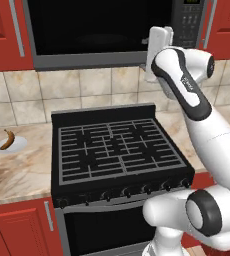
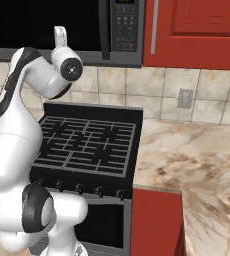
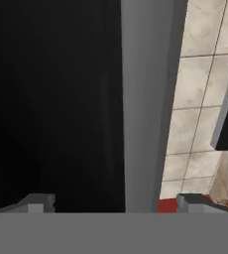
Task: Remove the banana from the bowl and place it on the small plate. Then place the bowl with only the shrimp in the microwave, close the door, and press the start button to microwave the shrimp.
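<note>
One small curved brownish-yellow banana (image 1: 7,139) lies on one small flat white plate (image 1: 18,145) near the countertop's left edge. One dark grey box microwave (image 1: 107,30), one black gas stove (image 1: 118,150), one grey wall socket (image 2: 185,98).

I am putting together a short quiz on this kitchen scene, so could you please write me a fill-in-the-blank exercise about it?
1. The banana lies on the small ____, on the counter left of the stove.
2. The microwave hangs directly above the ____.
3. The gripper is raised in front of the microwave's door, and its fingers are ____.
4. The button panel sits on the microwave's ____ side.

Missing words: plate; stove; open; right
</note>
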### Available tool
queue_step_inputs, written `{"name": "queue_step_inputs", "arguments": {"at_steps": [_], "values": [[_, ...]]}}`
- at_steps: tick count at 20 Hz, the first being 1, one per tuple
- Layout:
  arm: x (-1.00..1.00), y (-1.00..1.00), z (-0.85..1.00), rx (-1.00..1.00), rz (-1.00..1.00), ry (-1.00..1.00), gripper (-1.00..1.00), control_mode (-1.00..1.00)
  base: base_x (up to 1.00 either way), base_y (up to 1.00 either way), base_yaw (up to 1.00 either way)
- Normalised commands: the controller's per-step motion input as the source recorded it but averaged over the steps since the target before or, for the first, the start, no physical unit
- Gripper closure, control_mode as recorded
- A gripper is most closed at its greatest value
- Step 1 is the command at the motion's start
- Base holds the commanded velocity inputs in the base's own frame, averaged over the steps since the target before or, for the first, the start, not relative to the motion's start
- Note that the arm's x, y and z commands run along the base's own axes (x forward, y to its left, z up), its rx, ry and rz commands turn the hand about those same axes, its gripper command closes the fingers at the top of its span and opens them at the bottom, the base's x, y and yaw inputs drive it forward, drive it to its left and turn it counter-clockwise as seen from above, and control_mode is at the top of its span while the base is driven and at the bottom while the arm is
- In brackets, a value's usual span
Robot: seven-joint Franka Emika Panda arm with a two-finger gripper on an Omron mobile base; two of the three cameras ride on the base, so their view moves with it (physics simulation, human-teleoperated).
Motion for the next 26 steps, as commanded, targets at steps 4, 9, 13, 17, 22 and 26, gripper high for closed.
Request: {"name": "queue_step_inputs", "arguments": {"at_steps": [4,9,13,17,22,26], "values": [[-1.0,-0.36,0.0,0.07,0.05,-0.01,-1.0,-1.0,0.0,0.0,0.0],[-0.86,-0.4,0.0,0.06,0.05,0.0,-1.0,-1.0,0.0,0.0,0.0],[-0.26,-0.58,0.04,0.02,0.01,-0.01,-1.0,-1.0,0.0,0.0,0.0],[0.02,-0.72,0.04,0.01,0.0,0.0,-1.0,-1.0,0.0,0.0,0.0],[0.24,-0.72,0.0,0.0,-0.03,0.03,-1.0,-1.0,0.0,0.0,0.0],[0.2,-0.66,0.0,0.01,-0.01,0.0,-1.0,-1.0,0.0,0.0,0.0]]}}
